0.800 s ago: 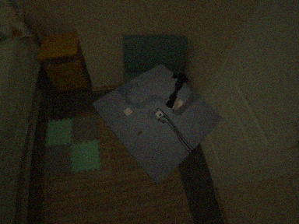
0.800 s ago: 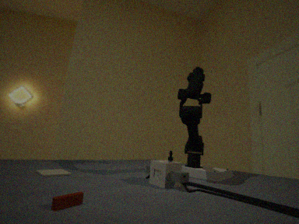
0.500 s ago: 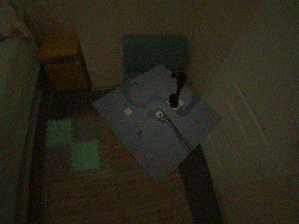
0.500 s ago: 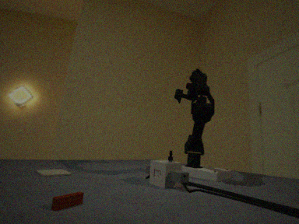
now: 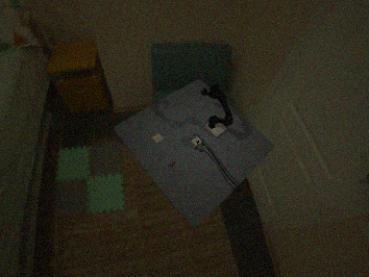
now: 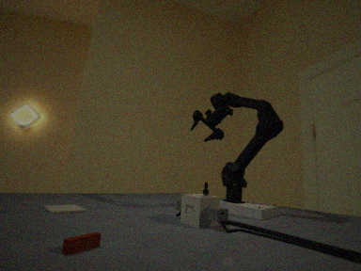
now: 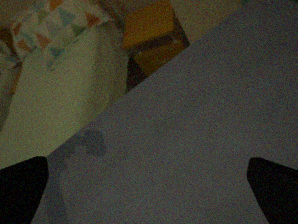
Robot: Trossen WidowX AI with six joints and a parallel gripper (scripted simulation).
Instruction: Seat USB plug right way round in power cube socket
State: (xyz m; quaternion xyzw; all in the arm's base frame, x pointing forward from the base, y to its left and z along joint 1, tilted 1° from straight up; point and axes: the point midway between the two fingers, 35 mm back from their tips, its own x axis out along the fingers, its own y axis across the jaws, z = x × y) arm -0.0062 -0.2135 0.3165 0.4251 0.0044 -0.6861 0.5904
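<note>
"Dim room. Pale square [image 5: 158, 138] [image 6: 65, 208] toward the counter's [image 5: 192, 192] [image 6: 141, 245] [image 7: 190, 150] left corner; where's the plug [image 5: 197, 141] [image 6: 206, 189]?"

"Mid-counter, upright on the power cube [image 5: 194, 143] [image 6: 194, 212]. The tool [image 5: 209, 91] [image 6: 198, 135] [image 7: 150, 168] is high toward the far corner, tilted, fingers apart, holding nothing."

"So it should come back toward the near corner, straighten, then descend."

Arm [image 5: 228, 107] [image 6: 255, 143] matte black all over, one chain of chunky rounded joints and slimmer links. Short cylindrical post at the bottom, on a pale, flat, boxy base plate [image 5: 218, 132] [image 6: 267, 212]. Gripper [image 5: 206, 91] [image 6: 207, 134] [image 7: 150, 168] also black: crossbar, two tapering wedge-like fingers, blunt rounded tips in wrist view. Dim and grainy, so screws or markings can't really be made out.
</note>
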